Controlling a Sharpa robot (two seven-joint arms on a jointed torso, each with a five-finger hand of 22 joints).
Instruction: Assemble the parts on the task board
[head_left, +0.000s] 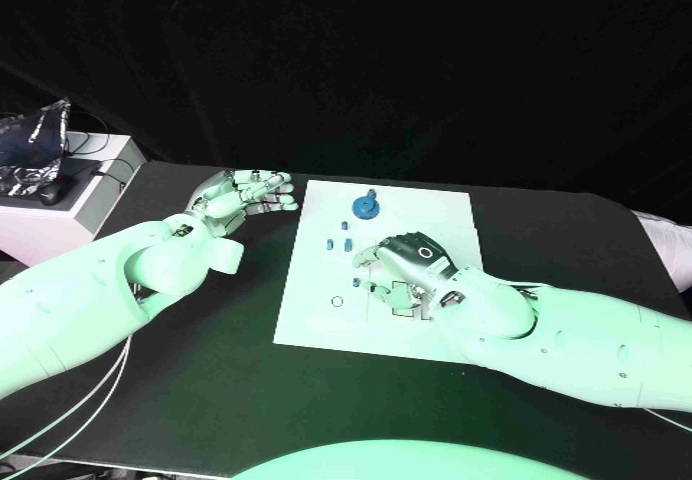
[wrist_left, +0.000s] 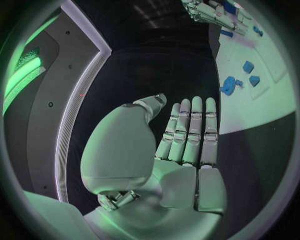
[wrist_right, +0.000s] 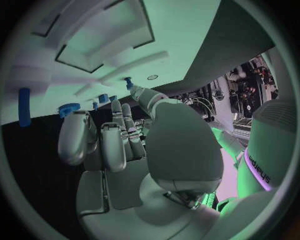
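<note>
Right silver hand (head_left: 408, 262) sits over the middle of the flat white task board (head_left: 433, 215), nearest the work, its fingers curled downward beside a small blue peg (wrist_right: 129, 82) near one fingertip; whether it pinches that peg cannot be told. Small blue parts (head_left: 340, 241) lie just beside it toward the left arm, and a round blue gear-like piece (head_left: 366, 206) sits farther up the board, unobstructed. Left silver hand (head_left: 238, 195) holds nothing, fingers straight and together, off the board's edge.

One white task board (head_left: 325, 320), one blue gear-like part (head_left: 366, 207), three small blue parts (head_left: 340, 242) beside it, two hands (head_left: 411, 265).
</note>
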